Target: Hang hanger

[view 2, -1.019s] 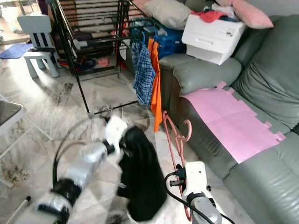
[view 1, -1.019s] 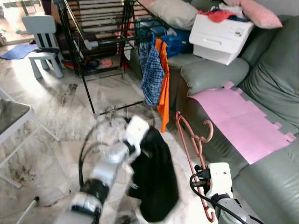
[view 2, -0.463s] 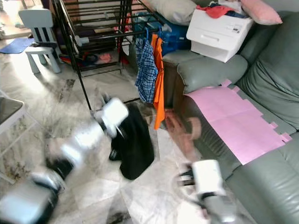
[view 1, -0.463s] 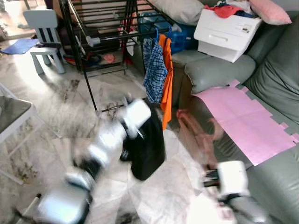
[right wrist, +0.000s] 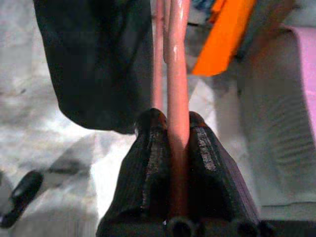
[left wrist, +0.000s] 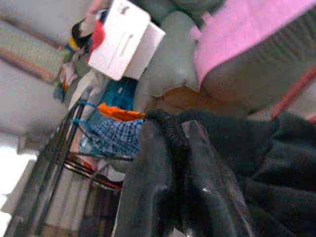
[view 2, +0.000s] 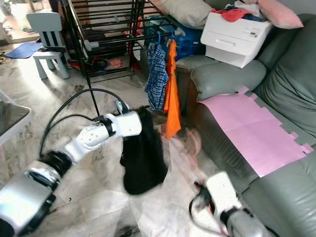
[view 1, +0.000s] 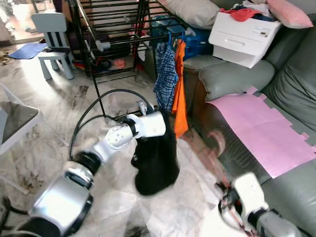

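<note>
Currently carry step: left gripper (left wrist: pixel 170 143), jaws clamped on black cloth garment (view 1: pixel 157 163), holds it hanging above marble floor (view 1: pixel 59 108), just before black metal drying rack (view 1: pixel 113 34). Right gripper (right wrist: pixel 170 143), jaws clamped on pink plastic hanger (right wrist: pixel 173 59), sits low beside grey-green sofa (view 1: pixel 237 79); hanger blurred in head views. Next move likely calls for threading hanger into garment, then hooking onto rack rail beside blue checked shirt (view 1: pixel 164 79) and orange cloth (view 1: pixel 179 94). White box (view 1: pixel 244 37) on sofa holds red cloth (view 1: pixel 240 13).

It is a home living room: a green sofa (view 1: pixel 291 94), a clothes drying rack (view 1: pixel 113 34), a child's chair (view 1: pixel 52 37), marble floor (view 1: pixel 54 113).
</note>
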Motion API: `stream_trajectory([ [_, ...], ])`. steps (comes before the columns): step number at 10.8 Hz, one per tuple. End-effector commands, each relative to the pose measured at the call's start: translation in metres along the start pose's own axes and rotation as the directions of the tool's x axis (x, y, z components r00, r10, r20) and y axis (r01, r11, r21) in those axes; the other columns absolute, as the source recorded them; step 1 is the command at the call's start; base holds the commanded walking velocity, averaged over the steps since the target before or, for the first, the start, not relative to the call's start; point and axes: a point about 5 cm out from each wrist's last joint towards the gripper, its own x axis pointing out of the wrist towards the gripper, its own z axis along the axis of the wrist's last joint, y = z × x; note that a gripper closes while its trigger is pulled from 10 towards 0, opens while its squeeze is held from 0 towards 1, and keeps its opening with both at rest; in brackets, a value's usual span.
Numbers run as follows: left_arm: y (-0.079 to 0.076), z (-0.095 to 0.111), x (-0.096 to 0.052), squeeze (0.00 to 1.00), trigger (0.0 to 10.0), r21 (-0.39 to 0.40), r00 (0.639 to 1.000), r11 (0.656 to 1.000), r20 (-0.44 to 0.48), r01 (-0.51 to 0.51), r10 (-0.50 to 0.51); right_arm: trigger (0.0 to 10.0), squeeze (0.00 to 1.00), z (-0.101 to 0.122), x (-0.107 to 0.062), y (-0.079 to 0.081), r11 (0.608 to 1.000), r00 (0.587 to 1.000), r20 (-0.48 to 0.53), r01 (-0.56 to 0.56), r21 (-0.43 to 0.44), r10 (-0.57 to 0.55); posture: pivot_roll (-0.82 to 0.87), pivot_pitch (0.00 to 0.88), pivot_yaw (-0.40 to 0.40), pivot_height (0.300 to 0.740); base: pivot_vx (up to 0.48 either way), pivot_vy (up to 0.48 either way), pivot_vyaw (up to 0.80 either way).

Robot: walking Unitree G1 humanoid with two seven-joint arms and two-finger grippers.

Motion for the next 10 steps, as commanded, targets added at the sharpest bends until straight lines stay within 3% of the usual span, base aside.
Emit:
stream_trajectory([
  [1, 0.005, -0.001, 0.0, 0.0, 10.0, 0.101, 1.0, 0.994, -0.007, 0.031, -0.031, 10.0, 0.0, 0.007, -0.005, 0.002, 0.998, 0.999, 0.011, -0.048, -0.035, 0.048, 0.01, 0.0, -0.008, 0.74, 0.0, 0.0, 0.0],
  [2, 0.005, -0.016, -0.004, 0.0, 10.0, 0.245, 0.991, 0.964, -0.118, 0.098, -0.07, 10.0, 0.0, 0.006, -0.011, -0.002, 0.996, 0.998, -0.009, -0.066, -0.053, 0.066, 0.01, 0.0, -0.006, 0.74, 0.0, 0.0, 0.0],
  [3, 0.007, -0.027, -0.008, 0.0, 10.0, 0.325, 0.977, 0.937, -0.206, 0.128, -0.061, 10.0, 0.0, 0.005, -0.012, -0.004, 0.996, 0.998, -0.019, -0.066, -0.061, 0.065, 0.01, 0.0, -0.005, 0.74, 0.0, 0.0, 0.0],
  [5, 0.015, -0.039, -0.013, 0.0, 10.0, 0.369, 0.953, 0.919, -0.3, 0.14, -0.024, 10.0, 0.0, 0.006, -0.016, -0.004, 0.993, 0.995, -0.03, -0.092, -0.071, 0.09, 0.01, 0.0, -0.004, 0.74, 0.0, 0.0, 0.0],
  [7, 0.015, -0.04, -0.014, 0.0, 10.0, 0.372, 0.955, 0.923, -0.295, 0.103, 0.013, 10.0, 0.0, 0.007, -0.018, 0.002, 0.989, 0.99, -0.026, -0.139, -0.058, 0.138, 0.0, 0.0, 0.002, 0.74, 0.0, 0.0, 0.0],
  [10, 0.021, -0.026, -0.007, 0.0, 10.0, 0.371, 0.982, 0.928, -0.168, -0.018, 0.086, 10.0, 0.0, 0.004, -0.024, 0.012, 0.978, 0.977, -0.033, -0.209, -0.01, 0.209, 0.0, 0.0, 0.002, 0.74, 0.0, 0.0, 0.0],
])
